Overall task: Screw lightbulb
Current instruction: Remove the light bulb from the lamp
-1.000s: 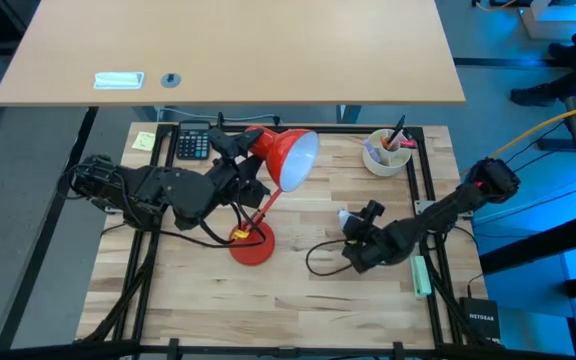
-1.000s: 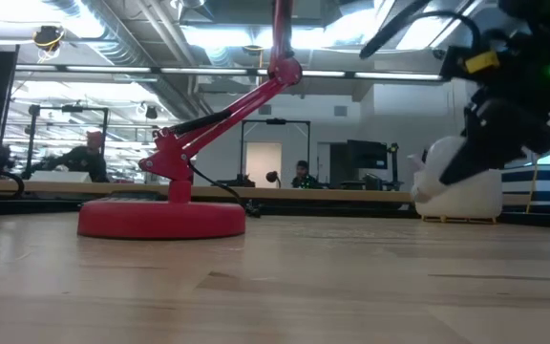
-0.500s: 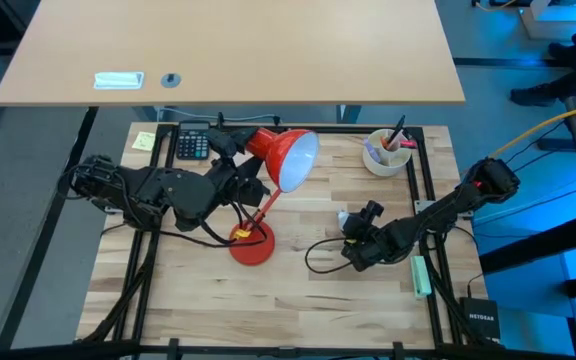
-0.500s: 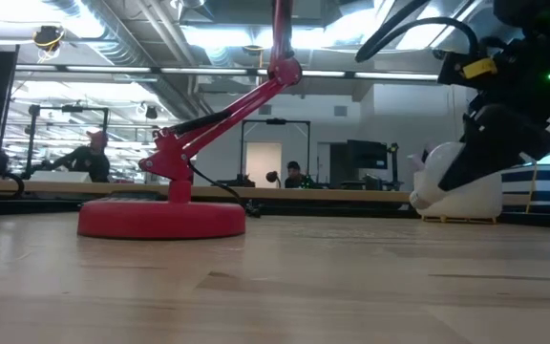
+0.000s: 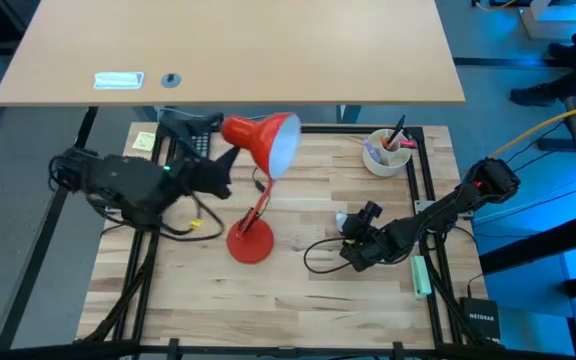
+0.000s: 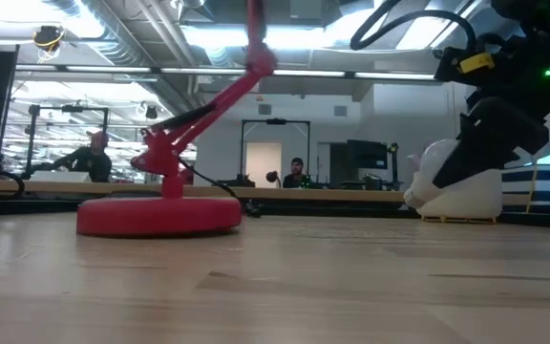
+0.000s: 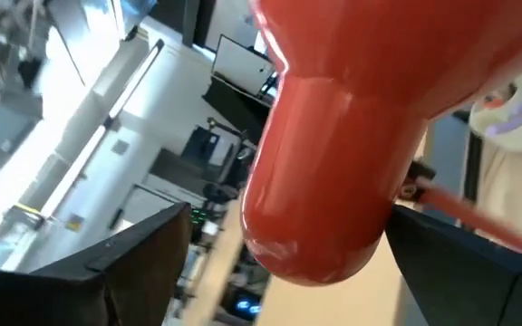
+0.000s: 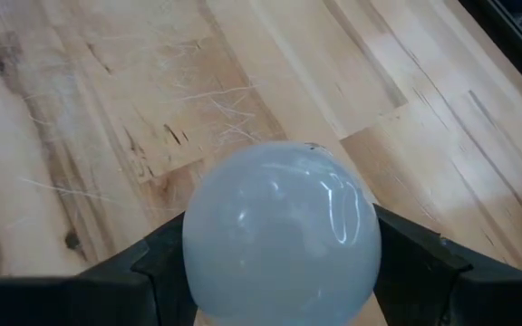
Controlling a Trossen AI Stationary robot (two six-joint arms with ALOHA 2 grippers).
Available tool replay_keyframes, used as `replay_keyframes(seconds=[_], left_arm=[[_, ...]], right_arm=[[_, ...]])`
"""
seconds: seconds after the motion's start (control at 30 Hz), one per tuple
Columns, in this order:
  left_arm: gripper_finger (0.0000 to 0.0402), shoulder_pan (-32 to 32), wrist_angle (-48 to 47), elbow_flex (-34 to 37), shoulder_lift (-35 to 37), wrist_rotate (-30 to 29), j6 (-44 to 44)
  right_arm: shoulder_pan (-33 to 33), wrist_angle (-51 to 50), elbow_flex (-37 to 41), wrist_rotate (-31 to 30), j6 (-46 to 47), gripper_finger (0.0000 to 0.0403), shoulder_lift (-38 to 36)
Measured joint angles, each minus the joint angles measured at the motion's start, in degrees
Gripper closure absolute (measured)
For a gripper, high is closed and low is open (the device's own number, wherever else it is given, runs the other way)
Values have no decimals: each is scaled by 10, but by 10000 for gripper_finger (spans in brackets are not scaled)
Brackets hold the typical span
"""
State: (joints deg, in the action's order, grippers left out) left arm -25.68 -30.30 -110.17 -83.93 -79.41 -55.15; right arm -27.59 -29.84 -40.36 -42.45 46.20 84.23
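Note:
The red desk lamp stands on its round base [image 5: 251, 243], and its shade [image 5: 264, 140] opens toward the table's right. My left gripper [image 5: 224, 168] is at the shade's narrow rear end, which fills the left wrist view [image 7: 333, 154]. My right gripper [image 5: 352, 230] is right of the lamp base and shut on the white lightbulb [image 5: 342, 217]. The bulb's round globe shows in the right wrist view [image 8: 279, 226] and in the low view [image 6: 426, 177]. Its screw base is hidden behind the globe and fingers. My left gripper has the shade's narrow rear end [image 7: 315, 235] between its two fingers, coming level from the table's left. The shade is up in the air on the lamp's slanted arm, and the lamp's base is on the table. My right gripper holds the bulb between its two fingers [image 8: 166, 263], with the globe [image 8: 279, 172] sticking out past the fingertips. Which part of the bulb the fingers are on is hidden by the globe. The fingers slant down toward the table's left. The bulb is lifted clear of the table.
A white cup with pens [image 5: 386, 152] stands at the far right. A green marker [image 5: 420, 276] lies at the right edge. A calculator [image 5: 196, 140] and a yellow note [image 5: 144, 141] are at the far left. A black cord [image 5: 318, 256] loops beside the right gripper. People sit in the room behind [image 6: 92, 158].
My left arm has drawn back toward the table's left edge with the shade. The shade has moved left and a little toward the far edge. The lamp's arm has leaned left, and the base has slid a little left. My right gripper has kept the bulb and sunk slightly.

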Motion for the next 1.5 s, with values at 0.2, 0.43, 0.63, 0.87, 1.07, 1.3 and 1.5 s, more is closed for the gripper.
replay_keyframes(seconds=[0.2, 0.43, 0.63, 0.87, 1.07, 1.3, 1.5], left_arm=[[46, -10, -51, -2, 27, 7, 76], [46, -10, -96, -2, 22, 13, 92], [46, -19, -169, -2, 23, 49, 212], [46, 36, -373, 109, 20, 210, 592], [47, 142, -273, 365, 18, 282, 710], [47, 221, -81, 496, 2, 465, 654], [47, 220, -61, 506, -8, 480, 652]], right_arm=[[0, 0, 0, -5, -2, 145, 0], [0, 0, 0, -10, -2, 145, 0], [0, -1, 0, -10, -2, 145, 0], [0, -1, 0, -14, -5, 145, 0], [0, 0, 0, -48, -32, 145, 0], [-1, 0, 0, -45, -31, 145, 0], [-1, -1, 0, -51, -31, 145, 0]])
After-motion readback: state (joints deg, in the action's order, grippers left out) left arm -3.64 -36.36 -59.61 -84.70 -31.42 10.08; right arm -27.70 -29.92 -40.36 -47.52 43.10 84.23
